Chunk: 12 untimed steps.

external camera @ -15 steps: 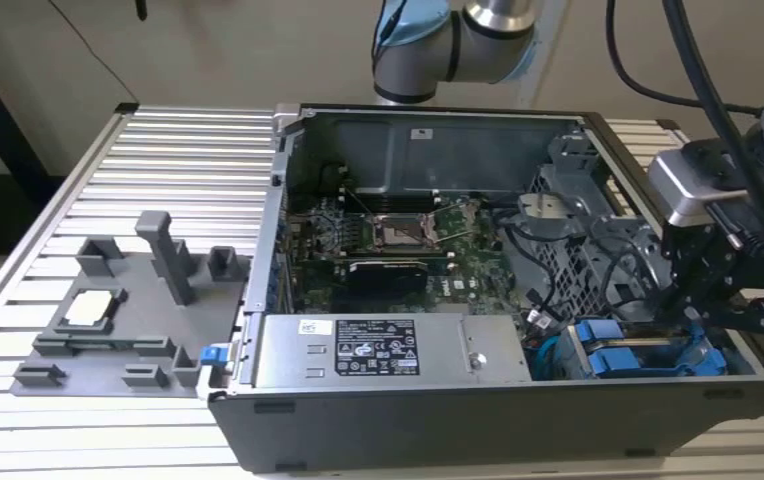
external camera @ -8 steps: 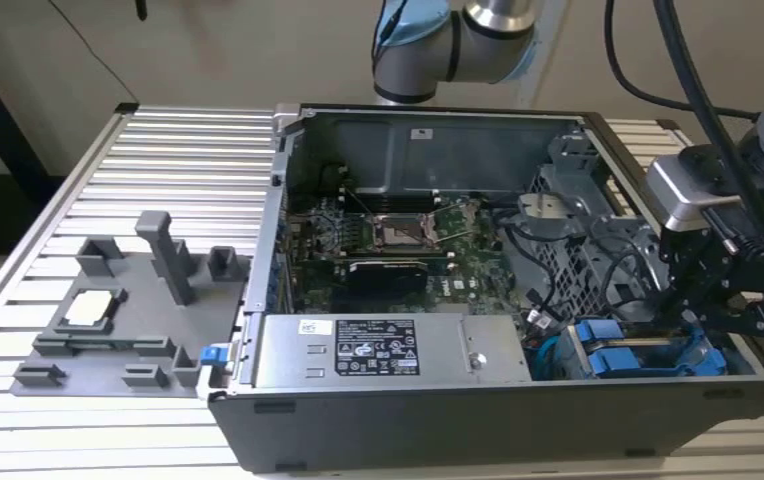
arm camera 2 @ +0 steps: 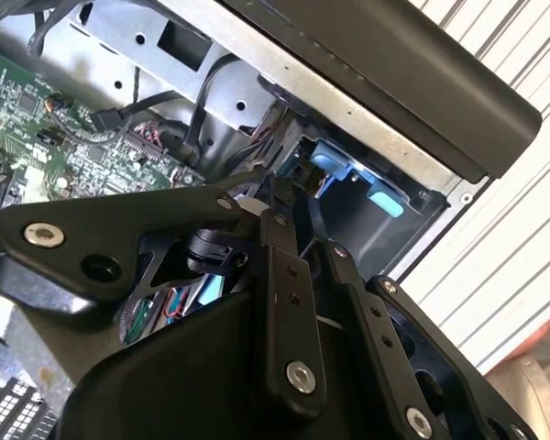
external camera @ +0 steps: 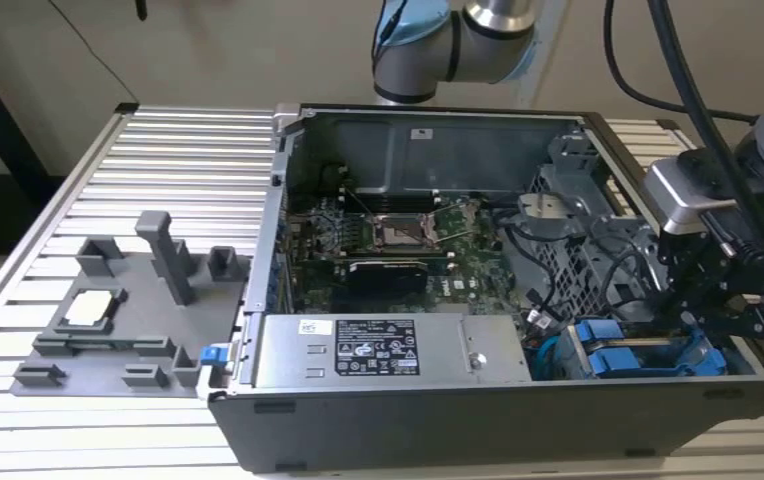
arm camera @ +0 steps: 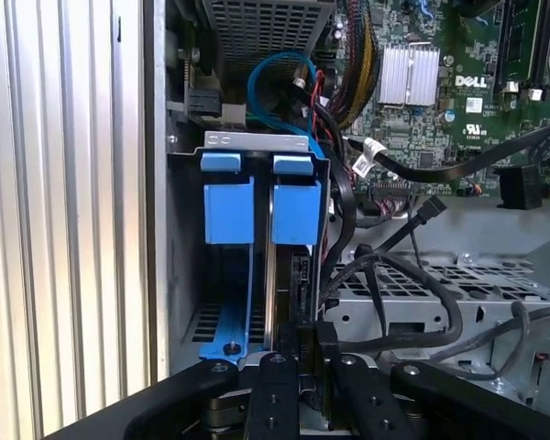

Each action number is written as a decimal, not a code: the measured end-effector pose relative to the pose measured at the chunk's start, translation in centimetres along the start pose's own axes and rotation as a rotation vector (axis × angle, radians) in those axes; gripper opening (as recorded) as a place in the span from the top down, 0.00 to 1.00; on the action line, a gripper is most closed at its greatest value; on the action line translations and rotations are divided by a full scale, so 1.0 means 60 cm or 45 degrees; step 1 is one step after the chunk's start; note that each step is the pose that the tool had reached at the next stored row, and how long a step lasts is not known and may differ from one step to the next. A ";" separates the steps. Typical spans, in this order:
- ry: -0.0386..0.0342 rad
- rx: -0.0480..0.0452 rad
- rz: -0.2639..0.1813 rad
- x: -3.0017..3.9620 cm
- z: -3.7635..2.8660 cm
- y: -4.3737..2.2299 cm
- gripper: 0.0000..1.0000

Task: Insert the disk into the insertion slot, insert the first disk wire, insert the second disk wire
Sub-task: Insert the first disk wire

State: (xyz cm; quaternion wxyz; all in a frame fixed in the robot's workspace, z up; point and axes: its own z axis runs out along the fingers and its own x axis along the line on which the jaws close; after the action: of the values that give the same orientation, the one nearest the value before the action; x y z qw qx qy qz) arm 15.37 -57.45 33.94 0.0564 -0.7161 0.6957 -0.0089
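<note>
The disk sits upright in the insertion slot of the drive bay; its blue carrier handle (arm camera: pixel 295 211) (external camera: pixel 618 360) stands beside a second blue carrier (arm camera: pixel 229 206), and its dark edge (arm camera: pixel 271 275) runs below the handle. My gripper (external camera: pixel 742 310) hangs over the bay at the case's front corner on the exterior view's right. In both wrist views the black fingers (arm camera: pixel 277 394) stand close together, and the gripper (arm camera: pixel 302 367) (arm camera 2: pixel 291 206) looks shut on a black wire plug (arm camera: pixel 302 284) held against the disk's rear end.
A blue data cable (arm camera: pixel 275 69) and black cable bundles (arm camera: pixel 394 275) loop beside the bay. The open case holds a motherboard (external camera: pixel 396 240) and a power supply (external camera: pixel 382 350). A grey fixture tray (external camera: pixel 129 300) lies on the slatted table (external camera: pixel 182 150).
</note>
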 end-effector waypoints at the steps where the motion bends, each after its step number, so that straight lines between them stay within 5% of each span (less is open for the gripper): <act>1: 0.0000 0.000 0.000 0.000 0.001 0.000 0.80; 12: 0.0000 0.000 0.000 0.001 0.012 -0.001 0.80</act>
State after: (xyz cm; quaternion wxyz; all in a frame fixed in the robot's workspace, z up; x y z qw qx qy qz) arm 15.49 -57.46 33.24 0.0564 -0.7161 0.6957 -0.0089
